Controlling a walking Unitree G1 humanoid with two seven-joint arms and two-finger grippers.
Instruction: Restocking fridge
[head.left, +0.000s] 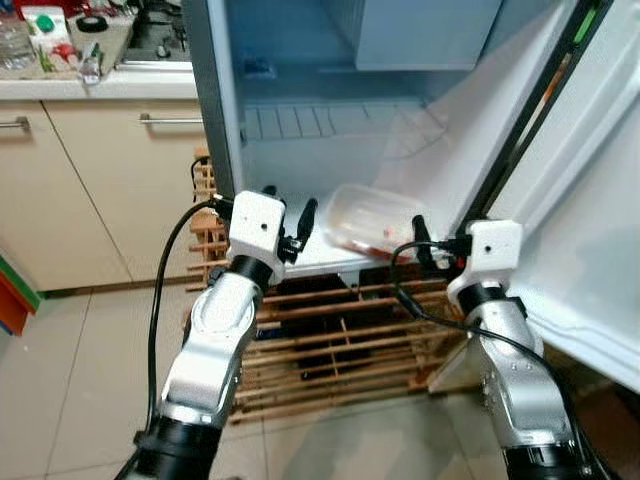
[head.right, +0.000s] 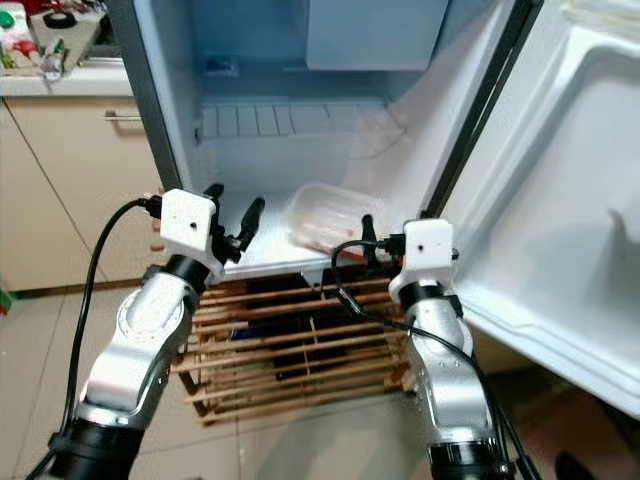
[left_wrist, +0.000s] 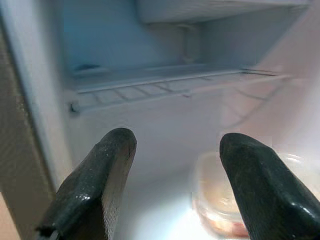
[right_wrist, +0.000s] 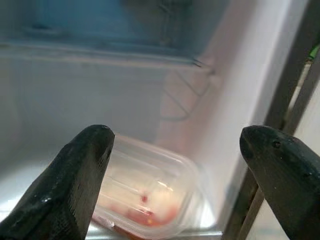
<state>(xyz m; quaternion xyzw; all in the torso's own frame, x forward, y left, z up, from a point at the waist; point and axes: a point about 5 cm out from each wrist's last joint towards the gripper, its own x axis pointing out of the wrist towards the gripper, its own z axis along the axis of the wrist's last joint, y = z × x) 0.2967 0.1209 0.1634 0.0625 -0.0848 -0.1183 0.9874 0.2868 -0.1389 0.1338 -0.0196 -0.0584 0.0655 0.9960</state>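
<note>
Both grippers, left (head.left: 292, 226) and right (right_wrist: 175, 175), wide open, empty. Container (head.left: 368, 220) overhangs shelf (head.left: 320, 258) edge; your nudge could tip it off.

No lettering, brand, number or sign is legible anywhere in the scene. The packages (head.left: 45, 25) on the kitchen surface (head.left: 100, 85) beside the open fridge (head.left: 330, 150) carry coloured print, too small and blurred to make out.

A home kitchen: open fridge (head.left: 300, 120), beige cabinets (head.left: 90, 180) under a cluttered table (head.left: 100, 82), stove (head.left: 160, 35), tiled floor (head.left: 80, 380).
</note>
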